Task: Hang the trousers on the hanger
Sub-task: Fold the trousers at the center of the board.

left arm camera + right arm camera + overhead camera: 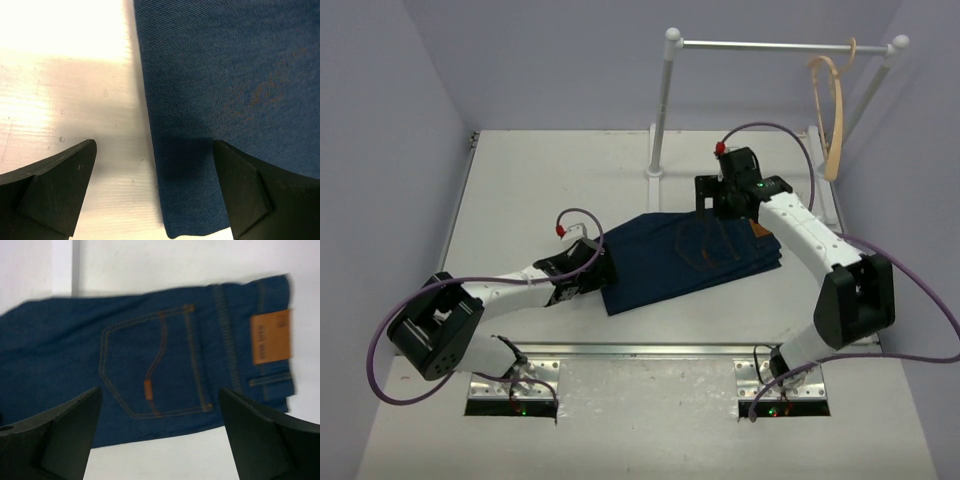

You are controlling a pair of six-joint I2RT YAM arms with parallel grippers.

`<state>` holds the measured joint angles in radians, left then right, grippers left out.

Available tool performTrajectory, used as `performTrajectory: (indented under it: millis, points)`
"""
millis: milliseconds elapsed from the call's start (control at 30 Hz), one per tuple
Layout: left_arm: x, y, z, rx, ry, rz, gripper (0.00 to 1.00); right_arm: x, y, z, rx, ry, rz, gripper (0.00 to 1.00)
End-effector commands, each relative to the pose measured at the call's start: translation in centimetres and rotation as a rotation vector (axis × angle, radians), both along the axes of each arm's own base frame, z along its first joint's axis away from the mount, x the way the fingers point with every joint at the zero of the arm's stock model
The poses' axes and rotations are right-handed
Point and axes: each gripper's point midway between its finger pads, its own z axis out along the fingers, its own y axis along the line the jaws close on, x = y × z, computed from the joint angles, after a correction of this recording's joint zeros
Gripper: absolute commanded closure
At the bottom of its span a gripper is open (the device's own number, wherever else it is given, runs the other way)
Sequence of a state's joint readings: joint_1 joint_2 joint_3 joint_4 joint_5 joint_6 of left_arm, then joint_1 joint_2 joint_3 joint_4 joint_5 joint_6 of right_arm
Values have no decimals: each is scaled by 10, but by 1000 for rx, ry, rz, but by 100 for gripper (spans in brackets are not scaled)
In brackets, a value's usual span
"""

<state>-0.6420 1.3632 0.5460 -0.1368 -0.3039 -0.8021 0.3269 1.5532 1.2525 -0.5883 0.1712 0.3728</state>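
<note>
- The left gripper (pixel 604 275), jaws spread and empty, straddles the left edge of the folded trousers (pixel 690 255), which lie on the table (pixel 520 190). Closing here may pinch only one layer and spill the fold.
- The right gripper (pixel 712 200), also parted and holding nothing, hovers over the back pocket (pixel 270 336). A shallow bite could slip.
- The hanger (pixel 837 130) hangs on the rail (pixel 770 45), well apart from the trousers. A sagging carry might knock it off.

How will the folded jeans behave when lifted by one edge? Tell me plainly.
Probably floppy: the trousers lie in flat folded layers, so they would likely unfold and droop. Coarse denim weave suggests decent grip and some weight.
</note>
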Motion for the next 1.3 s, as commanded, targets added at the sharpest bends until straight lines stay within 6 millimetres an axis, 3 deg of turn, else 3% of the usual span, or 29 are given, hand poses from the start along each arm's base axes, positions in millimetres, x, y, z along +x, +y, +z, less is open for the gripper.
performTrajectory:
  millis: [0, 100, 300, 433, 467, 533, 633, 667, 733, 800, 833, 900, 1000, 1067, 1200, 1233, 1267]
  points:
    - [14, 3, 15, -59, -34, 121, 0, -17, 17, -69, 53, 157, -30, 1]
    - [19, 32, 19, -5, -20, 242, 0, -42, 38, -114, -77, 207, -1, 1]
    - [17, 91, 40, -1, -7, 498, 0, -84, 87, -149, -58, 246, -180, 1]
    - [16, 112, 76, -72, -117, 583, 0, -115, 138, -163, -45, 255, -356, 1]
    - [15, 116, 84, -78, -137, 599, 0, -118, 139, -174, -37, 266, -422, 1]
    - [10, 126, 107, -78, -200, 621, 0, -134, 163, -186, -8, 331, -507, 1]
    - [10, 130, 134, -74, -272, 586, 0, -132, 194, -180, 57, 330, -525, 1]
    - [9, 131, 146, -53, -310, 524, 0, -126, 203, -170, 82, 298, -489, 1]
    - [7, 131, 152, -39, -328, 489, 0, -114, 216, -141, 160, 246, -442, 1]
    - [3, 133, 153, -16, -326, 463, 0, -96, 214, -108, 145, 144, -348, 1]
    - [2, 130, 154, -17, -324, 435, 0, -85, 215, -76, 174, 76, -303, 1]
    - [0, 124, 157, -14, -315, 373, 0, -67, 208, -24, 90, -37, -63, 1]
    - [-3, 103, 162, -77, -300, 264, 0, -44, 176, 45, 74, -101, 105, 1]
    - [-4, 87, 164, -145, -300, 197, 0, -33, 127, 79, 13, -126, 145, 1]
    - [-5, 66, 159, -224, -319, 93, 0, -3, 1, 142, -97, -213, -39, 1]
    - [-5, 59, 157, -245, -314, 67, 0, 4, -45, 160, -146, -255, -129, 1]
    - [-6, 46, 154, -292, -305, 8, 0, 9, -63, 175, -135, -290, -162, 1]
